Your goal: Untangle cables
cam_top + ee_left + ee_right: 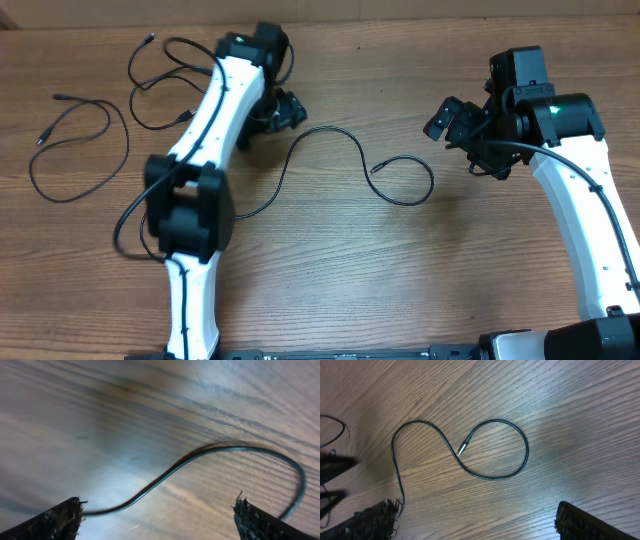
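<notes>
Black cables, three, on wooden table.

1. A wood-grain surface fills my view.
2. At nine o'clock I see a looped cable.
3. At eleven o'clock lies a tangled cable.
4. At the centre, a silver-tipped cable curls toward three o'clock.

middle cable: left end hidden under left arm | left wrist view: blurred
</notes>
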